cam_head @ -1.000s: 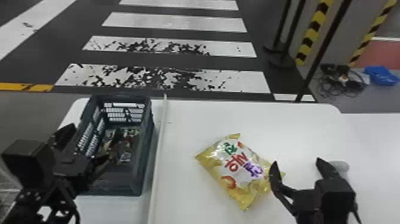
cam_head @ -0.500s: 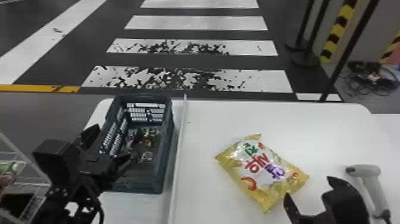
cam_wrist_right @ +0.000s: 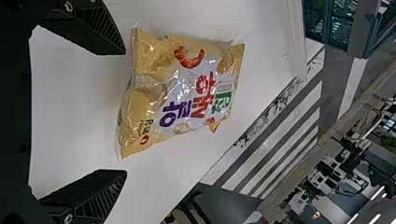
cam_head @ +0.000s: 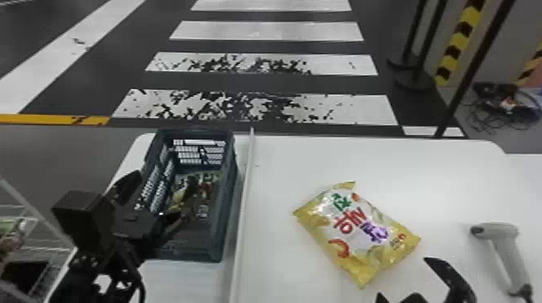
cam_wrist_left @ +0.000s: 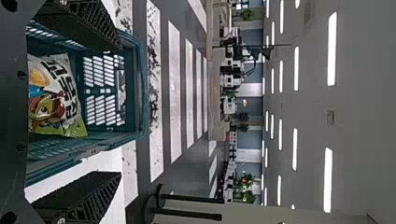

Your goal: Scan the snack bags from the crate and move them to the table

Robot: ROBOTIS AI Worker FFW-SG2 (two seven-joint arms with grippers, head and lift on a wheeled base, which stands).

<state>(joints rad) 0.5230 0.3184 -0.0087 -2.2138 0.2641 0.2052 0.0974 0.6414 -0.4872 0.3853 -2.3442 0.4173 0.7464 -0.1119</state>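
In the head view, my left gripper (cam_head: 161, 203) is open over the near left part of the crate (cam_head: 230, 201); a snack bag (cam_head: 209, 181) lies inside it. The left wrist view has that bag (cam_wrist_left: 56, 98) beyond my left gripper (cam_wrist_left: 119, 112), nothing between its fingers. A yellow snack bag (cam_head: 359, 233) lies flat on the white table (cam_head: 282, 161). My right gripper (cam_head: 407, 282) is at the head view's bottom edge, near the bag's near right side. In the right wrist view, my right gripper (cam_wrist_right: 126, 112) is open, the yellow bag (cam_wrist_right: 182, 88) just beyond its fingertips.
A grey-white handheld scanner (cam_head: 500, 241) lies on the table's right side, right of the yellow bag. A raised white strip (cam_head: 244, 193) runs between crate and yellow bag. A wire rack (cam_head: 28, 241) stands left of the table.
The head view has shifted, so crate and bag appear farther right. My right gripper has moved back toward the bottom edge, uncovering the scanner. My left gripper still hangs over the crate.
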